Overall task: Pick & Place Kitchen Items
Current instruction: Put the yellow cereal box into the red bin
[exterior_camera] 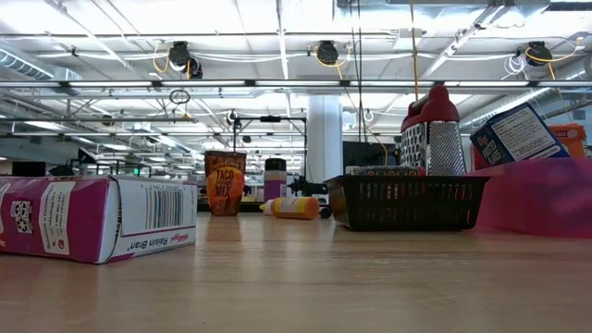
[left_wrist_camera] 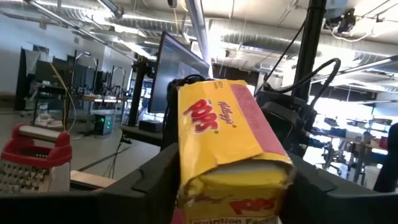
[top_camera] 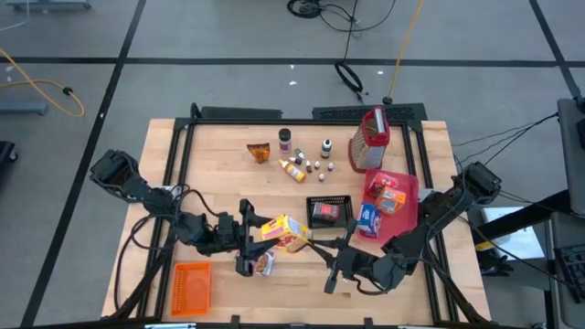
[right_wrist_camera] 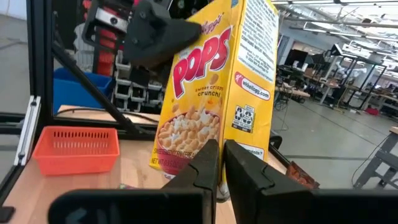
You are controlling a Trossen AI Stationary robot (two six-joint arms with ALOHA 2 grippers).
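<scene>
A yellow Pops cereal box (top_camera: 283, 231) hangs above the table's middle, and my left gripper (top_camera: 251, 239) is closing on it. It fills the space between the fingers in the left wrist view (left_wrist_camera: 230, 180). My right gripper (right_wrist_camera: 221, 158) is shut and comes level from the table's right, with its tips at the box's lower edge (right_wrist_camera: 205, 163). A purple Raisin Bran box (exterior_camera: 92, 217) lies on its side on the table below the left gripper (top_camera: 263, 263). My left gripper has the Pops box between its two fingers near the upper end. One finger (right_wrist_camera: 155, 31) lies on the printed front face. The cardboard end (left_wrist_camera: 236, 171) between the fingers is crumpled. The box is lifted clear of the table and tilted. My right gripper's shut tips stand at the box's lower edge; I cannot tell whether they touch it.
An orange crate (top_camera: 192, 286) sits at the near left. A black mesh basket (top_camera: 329, 211) stands at centre right, beside a red tray (top_camera: 402, 187) holding boxes. A red-topped grater (top_camera: 369, 139), a packet (top_camera: 259, 152) and small bottles (top_camera: 306, 164) stand farther back.
</scene>
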